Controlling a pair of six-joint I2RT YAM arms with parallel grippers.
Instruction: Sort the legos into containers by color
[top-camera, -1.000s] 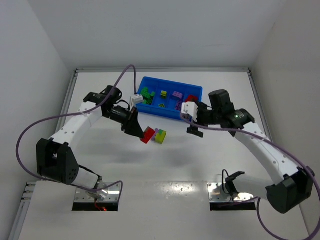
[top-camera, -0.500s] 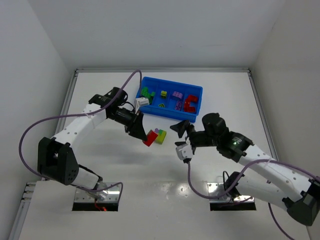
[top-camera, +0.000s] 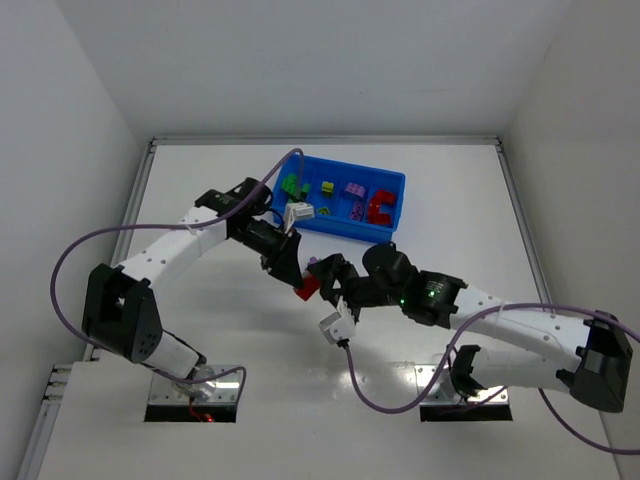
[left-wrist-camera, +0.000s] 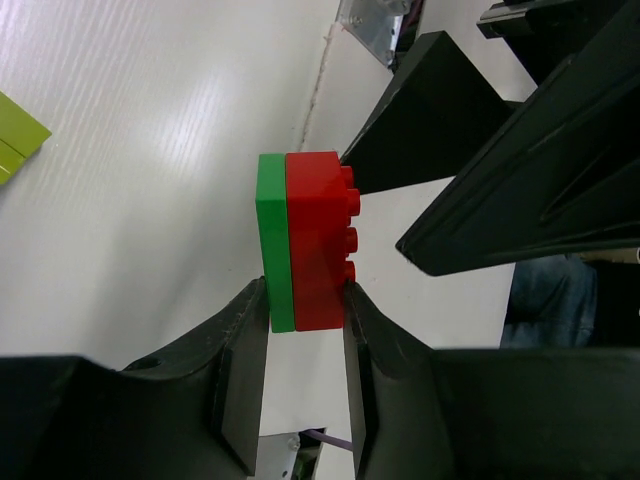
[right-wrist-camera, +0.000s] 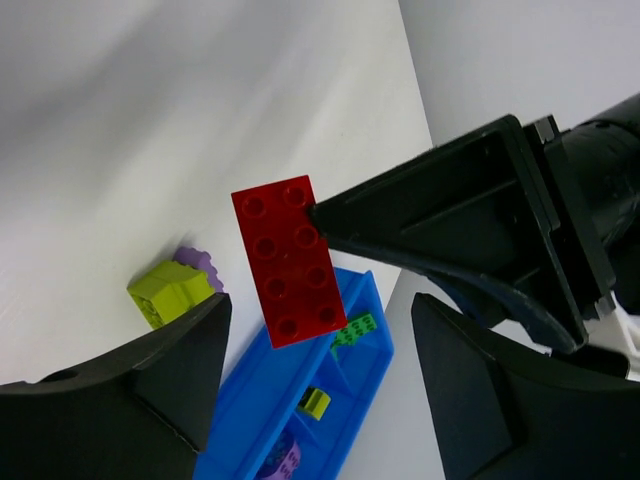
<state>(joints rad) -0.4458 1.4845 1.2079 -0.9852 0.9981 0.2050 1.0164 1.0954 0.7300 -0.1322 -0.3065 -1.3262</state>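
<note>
Clamped in the left gripper (left-wrist-camera: 303, 295), above the bench (top-camera: 220, 320) and near the blue tray (top-camera: 350, 230): red brick (left-wrist-camera: 318, 240) joined to green brick (left-wrist-camera: 270, 240). Spread apart, facing the red face: right gripper (right-wrist-camera: 322, 310). Best to close squarely on red alone, then pull straight off.

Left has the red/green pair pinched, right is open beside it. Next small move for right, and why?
Probably ease the right gripper forward until its open fingers straddle the red brick, then close. The left gripper pinches that brick joined to a green brick, and the two colours need splitting before sorting.
</note>
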